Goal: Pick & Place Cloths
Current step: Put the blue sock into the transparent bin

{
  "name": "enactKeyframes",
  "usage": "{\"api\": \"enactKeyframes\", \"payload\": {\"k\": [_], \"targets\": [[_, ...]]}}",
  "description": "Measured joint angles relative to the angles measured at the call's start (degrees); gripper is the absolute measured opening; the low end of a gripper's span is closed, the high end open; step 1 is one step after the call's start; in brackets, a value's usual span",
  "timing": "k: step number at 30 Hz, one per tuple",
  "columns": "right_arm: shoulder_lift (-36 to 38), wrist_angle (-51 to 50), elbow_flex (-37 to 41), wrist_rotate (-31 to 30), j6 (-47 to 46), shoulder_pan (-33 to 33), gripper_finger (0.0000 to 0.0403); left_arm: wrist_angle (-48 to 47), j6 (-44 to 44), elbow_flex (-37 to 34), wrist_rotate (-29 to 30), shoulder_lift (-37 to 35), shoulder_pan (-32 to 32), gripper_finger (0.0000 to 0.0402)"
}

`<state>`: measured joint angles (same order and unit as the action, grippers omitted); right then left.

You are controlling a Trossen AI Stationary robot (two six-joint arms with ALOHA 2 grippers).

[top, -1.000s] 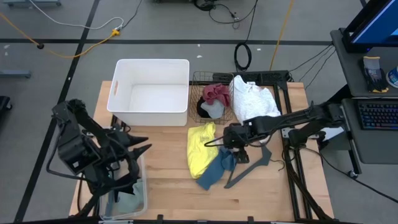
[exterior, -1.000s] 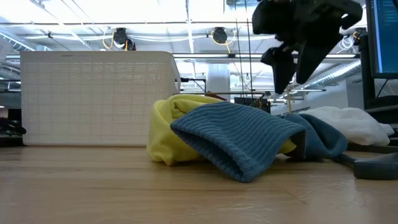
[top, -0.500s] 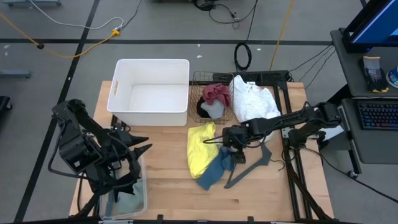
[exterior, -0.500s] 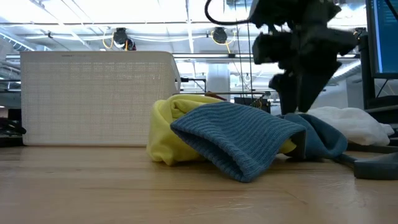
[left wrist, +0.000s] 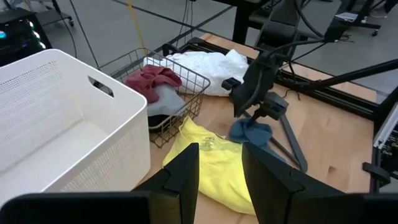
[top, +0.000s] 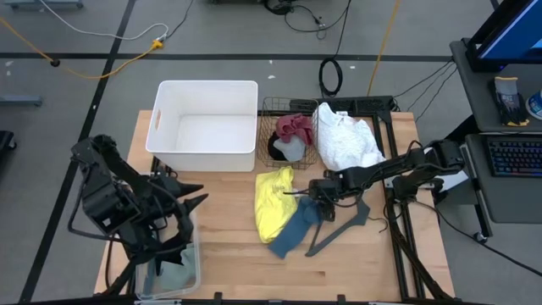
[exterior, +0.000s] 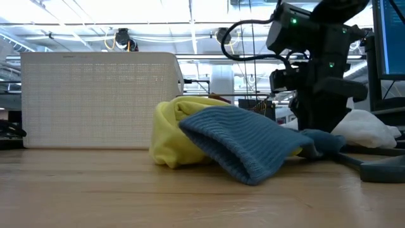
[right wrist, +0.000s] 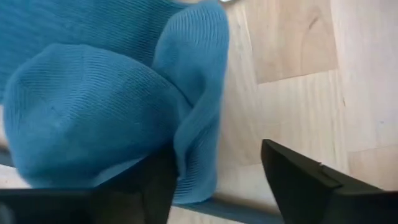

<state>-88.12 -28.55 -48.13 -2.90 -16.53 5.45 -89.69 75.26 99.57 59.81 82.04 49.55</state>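
- Lowered since a second ago: right hand (top: 312,201), now down on the upper end of the blue-teal cloth (top: 292,230), fingers spread with a fold of cloth between them, not yet clamped.
- Seen only from the right wrist: ribbed blue fabric bunched between two dark fingers (right wrist: 298,180), bare wood of the bench (top: 229,254) beside it.
- Counted from above: one yellow cloth (top: 272,203), one blue-teal, one white cloth (top: 343,140), one maroon cloth (top: 295,127) in the wire basket (top: 264,110), one white bin (top: 206,124), one hanger (top: 343,224).
- Parked over the bench's near-left corner: left hand (left wrist: 219,177), fingers partly apart, holding nothing.
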Motion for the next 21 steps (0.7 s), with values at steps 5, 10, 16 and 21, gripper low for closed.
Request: {"api": "enactKeyframes", "payload": {"k": [5, 10, 16, 21], "targets": [[0.00, 1.48, 0.25, -0.02, -0.97, 0.01, 0.0137, -0.02, -0.04, 0.00, 0.00, 0.00, -1.03, 0.0122], [0.68, 2.97, 0.22, 0.15, -1.01, 0.00, 0.0038, -0.02, -0.14, 0.00, -0.10, 0.00, -1.78, 0.0122], [3.80, 3.64, -0.12, 3.05, -3.18, 0.02, 0.0018, 0.00, 0.01, 0.00, -2.30, 0.01, -3.00, 0.0122], [10.02, 3.53, -0.42, 3.18, -5.44, 0.27, 0.0007, 0.57, 0.19, 0.02, -3.30, 0.02, -3.95, 0.0122]]}}
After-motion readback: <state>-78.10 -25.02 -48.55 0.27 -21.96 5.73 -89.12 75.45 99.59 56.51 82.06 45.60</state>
